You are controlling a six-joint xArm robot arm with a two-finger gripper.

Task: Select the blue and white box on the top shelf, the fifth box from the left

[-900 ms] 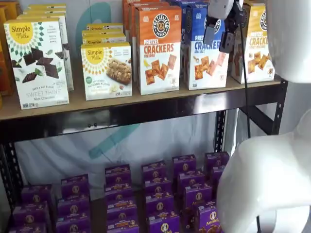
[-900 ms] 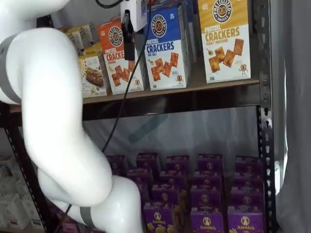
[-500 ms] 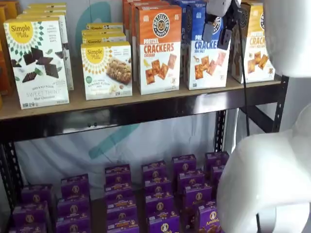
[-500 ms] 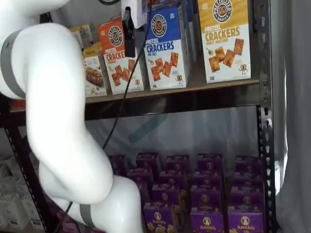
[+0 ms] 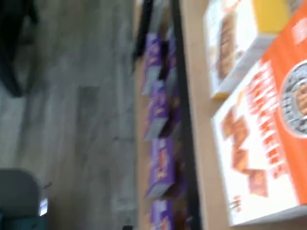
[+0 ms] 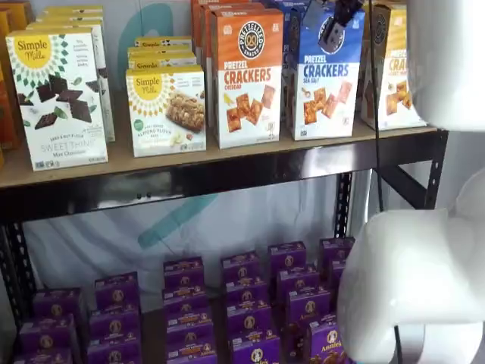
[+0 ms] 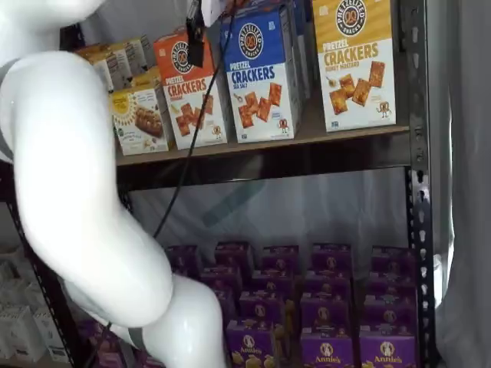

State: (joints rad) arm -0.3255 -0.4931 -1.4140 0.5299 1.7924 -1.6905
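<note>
The blue and white box stands upright on the top shelf, between the orange cheddar box and a yellow-topped cracker box. It shows in both shelf views. My gripper hangs from the view's top edge in front of the box's blue upper half. Its two black fingers stand apart with blue box face showing between them, and they hold nothing. In a shelf view only one finger shows, side-on, left of the box. The wrist view is blurred and shows the orange box, not the blue one.
Simple Mills boxes stand further left on the top shelf. Several purple boxes fill the lower shelf. My white arm covers the left part of a shelf view and the right part of the other. A black cable hangs down.
My gripper has risen along the blue and white box's front, from its middle to its top, and now partly leaves the view's top edge. The boxes have not moved.
</note>
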